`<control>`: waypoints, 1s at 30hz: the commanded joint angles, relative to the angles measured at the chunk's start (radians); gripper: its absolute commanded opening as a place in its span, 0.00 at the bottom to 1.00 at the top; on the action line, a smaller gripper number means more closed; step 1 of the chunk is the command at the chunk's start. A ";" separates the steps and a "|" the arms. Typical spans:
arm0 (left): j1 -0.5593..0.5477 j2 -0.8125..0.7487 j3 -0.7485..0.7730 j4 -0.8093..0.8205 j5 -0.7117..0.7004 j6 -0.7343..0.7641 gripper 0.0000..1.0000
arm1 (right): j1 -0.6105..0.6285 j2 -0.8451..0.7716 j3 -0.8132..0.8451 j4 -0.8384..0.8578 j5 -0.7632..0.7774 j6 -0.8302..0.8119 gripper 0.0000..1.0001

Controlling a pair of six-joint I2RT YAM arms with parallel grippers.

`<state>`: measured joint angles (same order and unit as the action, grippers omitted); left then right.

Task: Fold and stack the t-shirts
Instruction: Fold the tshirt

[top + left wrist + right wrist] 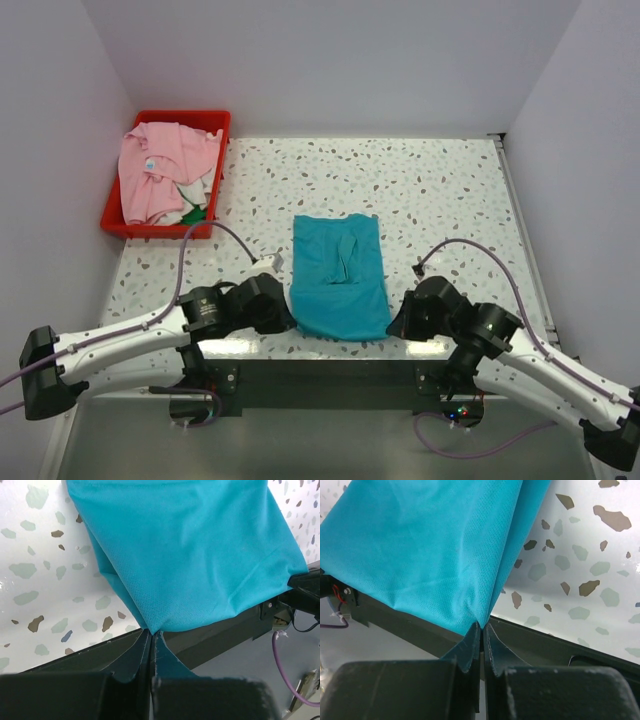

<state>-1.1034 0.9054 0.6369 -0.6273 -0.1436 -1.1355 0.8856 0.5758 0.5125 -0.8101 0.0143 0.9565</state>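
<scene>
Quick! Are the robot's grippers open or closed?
Left gripper: closed, pinching the teal t-shirt.
Right gripper: closed, pinching the teal t-shirt too.

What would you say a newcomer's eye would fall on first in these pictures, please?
Probably the teal t-shirt, folded to a rectangle in the middle of the speckled table, with both arms' jaws shut on its near corners at the table's near edge. Next, the red bin at the far left corner, holding a crumpled pink t-shirt.
</scene>
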 commanded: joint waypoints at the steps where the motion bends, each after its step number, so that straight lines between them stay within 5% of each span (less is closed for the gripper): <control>1: 0.019 0.000 0.095 -0.051 -0.048 0.043 0.00 | 0.006 0.013 0.090 -0.038 0.049 -0.039 0.00; 10: 0.209 0.036 0.187 -0.022 0.036 0.215 0.00 | 0.006 0.108 0.231 -0.063 0.153 -0.099 0.00; 19: 0.287 0.161 0.303 0.067 0.102 0.307 0.00 | -0.034 0.309 0.412 -0.034 0.208 -0.206 0.00; 30: 0.557 0.394 0.401 0.271 0.360 0.385 0.00 | -0.408 0.637 0.558 0.238 -0.107 -0.341 0.00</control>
<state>-0.6117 1.2304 0.9607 -0.4904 0.1043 -0.8001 0.5461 1.1305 0.9913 -0.7277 0.0330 0.6754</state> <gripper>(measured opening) 0.018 0.018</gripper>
